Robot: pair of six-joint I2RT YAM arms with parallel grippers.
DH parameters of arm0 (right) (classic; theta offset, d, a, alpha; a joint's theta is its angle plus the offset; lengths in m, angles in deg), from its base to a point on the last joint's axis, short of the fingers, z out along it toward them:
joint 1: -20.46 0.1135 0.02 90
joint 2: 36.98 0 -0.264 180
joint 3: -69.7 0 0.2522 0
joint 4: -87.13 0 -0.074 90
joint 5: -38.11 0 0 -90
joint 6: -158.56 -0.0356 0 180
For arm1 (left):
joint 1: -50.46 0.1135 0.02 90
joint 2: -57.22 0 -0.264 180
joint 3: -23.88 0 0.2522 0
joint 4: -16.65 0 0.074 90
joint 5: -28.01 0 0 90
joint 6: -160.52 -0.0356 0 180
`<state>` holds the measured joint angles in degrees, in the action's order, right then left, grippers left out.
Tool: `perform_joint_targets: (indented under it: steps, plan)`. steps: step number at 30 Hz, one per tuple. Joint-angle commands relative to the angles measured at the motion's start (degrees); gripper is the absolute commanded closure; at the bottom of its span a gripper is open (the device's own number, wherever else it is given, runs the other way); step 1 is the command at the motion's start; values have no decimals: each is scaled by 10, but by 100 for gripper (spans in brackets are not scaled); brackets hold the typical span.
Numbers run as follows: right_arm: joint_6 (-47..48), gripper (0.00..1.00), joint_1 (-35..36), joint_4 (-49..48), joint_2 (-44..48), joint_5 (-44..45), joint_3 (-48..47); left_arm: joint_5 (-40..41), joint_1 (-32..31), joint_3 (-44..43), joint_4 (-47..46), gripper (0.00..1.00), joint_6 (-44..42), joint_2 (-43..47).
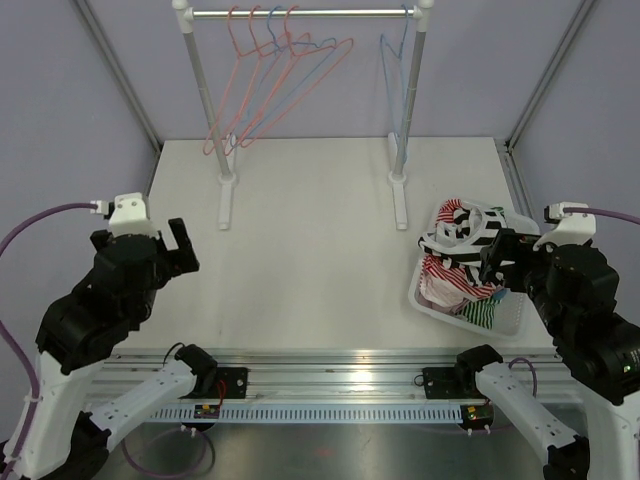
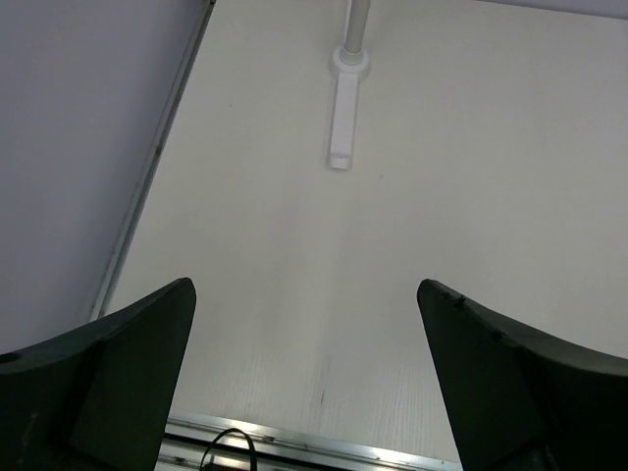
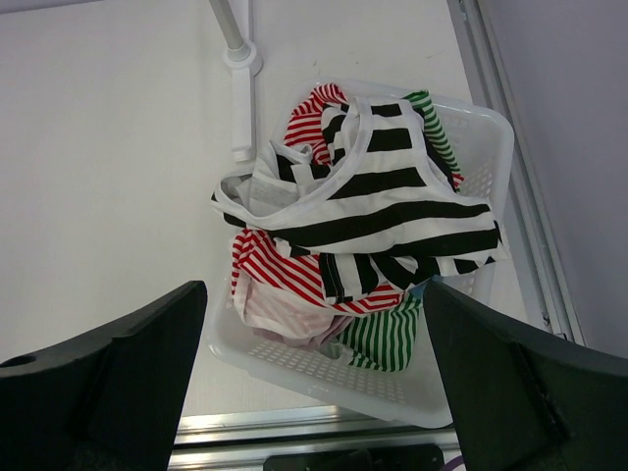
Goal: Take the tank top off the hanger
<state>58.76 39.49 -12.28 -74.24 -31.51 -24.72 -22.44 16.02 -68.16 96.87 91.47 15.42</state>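
Note:
Several bare pink and blue hangers (image 1: 262, 90) hang on the rack's rail (image 1: 300, 13); one more blue hanger (image 1: 398, 70) hangs by the right post. No hanger carries a garment. A black-and-white striped tank top (image 3: 392, 201) lies on top of a pile in the white basket (image 3: 324, 378) at the right, also seen from above (image 1: 470, 225). My right gripper (image 3: 314, 287) is open and empty, above the basket's near edge. My left gripper (image 2: 304, 289) is open and empty over bare table at the left (image 1: 175, 245).
Red-striped (image 3: 285, 270) and green-striped (image 3: 383, 339) garments lie under the top one. The rack's two feet (image 1: 226, 200) (image 1: 400, 205) stand on the table's far half. A metal rail (image 1: 330, 375) runs along the near edge. Grey walls close in both sides.

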Motion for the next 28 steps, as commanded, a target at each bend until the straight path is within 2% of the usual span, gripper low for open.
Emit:
perform_joint_targets:
  steps: [1,9,28]
  plan:
    - [8,1,2,12,9,9,-11,21,2,7,52,1,-3,29]
    - [9,0,1,5,15,13,-6,21,2,26,52,1,-14,65]
    - [5,0,2,-19,17,6,25,24,2,46,-4,1,-33,84]
